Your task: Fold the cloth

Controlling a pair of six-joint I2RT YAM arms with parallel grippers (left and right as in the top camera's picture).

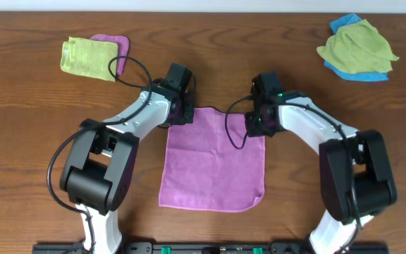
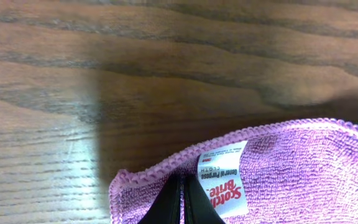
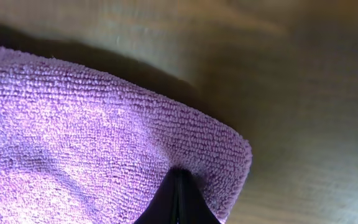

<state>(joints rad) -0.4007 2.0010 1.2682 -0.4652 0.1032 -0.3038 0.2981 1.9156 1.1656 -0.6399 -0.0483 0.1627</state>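
Note:
The cloth, a lilac-purple fuzzy towel, lies flat in the middle of the table. My left gripper sits at its far left corner and my right gripper at its far right corner. In the left wrist view the cloth's corner with its white label is pinched in my shut left gripper. In the right wrist view my right gripper is shut on the other corner of the cloth, which puckers around the black fingertips.
At the back left a lime-green cloth lies on a pink-purple one. At the back right another green cloth lies crumpled over a blue one. The wooden table surrounds the towel.

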